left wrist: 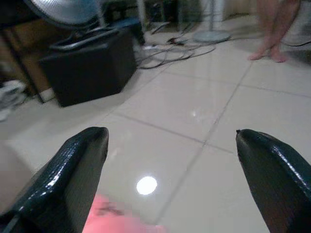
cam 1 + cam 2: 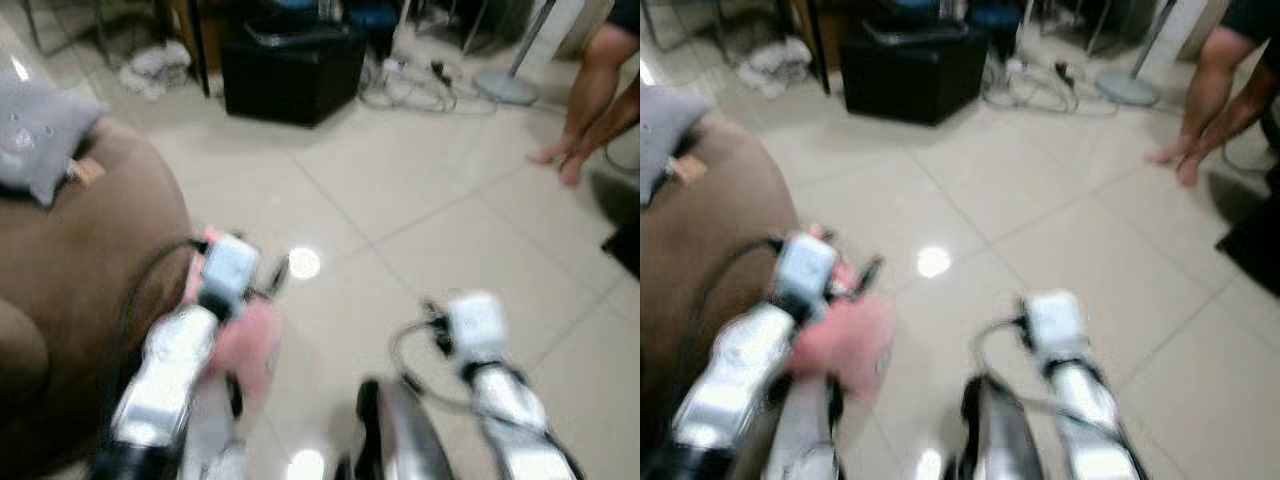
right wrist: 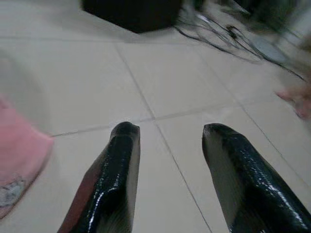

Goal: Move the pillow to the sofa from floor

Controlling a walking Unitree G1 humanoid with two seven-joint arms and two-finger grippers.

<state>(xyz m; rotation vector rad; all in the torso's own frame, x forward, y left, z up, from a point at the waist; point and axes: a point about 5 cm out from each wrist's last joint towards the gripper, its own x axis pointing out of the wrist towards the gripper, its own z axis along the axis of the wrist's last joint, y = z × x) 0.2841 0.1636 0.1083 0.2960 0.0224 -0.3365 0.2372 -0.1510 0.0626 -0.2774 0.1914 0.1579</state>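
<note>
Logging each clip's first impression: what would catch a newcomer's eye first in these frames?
The pink pillow stands out first, low beside the brown sofa, with the left gripper open right above it. Next comes the right gripper, open over bare floor tiles. At the far right a person's bare legs stand on the tiles, and a grey pillow already lies on the sofa.

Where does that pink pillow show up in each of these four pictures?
Left eye view: pink pillow low, left of centre.
Right eye view: pillow low left.
Left wrist view: pillow between the left gripper fingers, near their base.
Right wrist view: pillow off beside the right gripper.
Shared landmark: black box.
</note>
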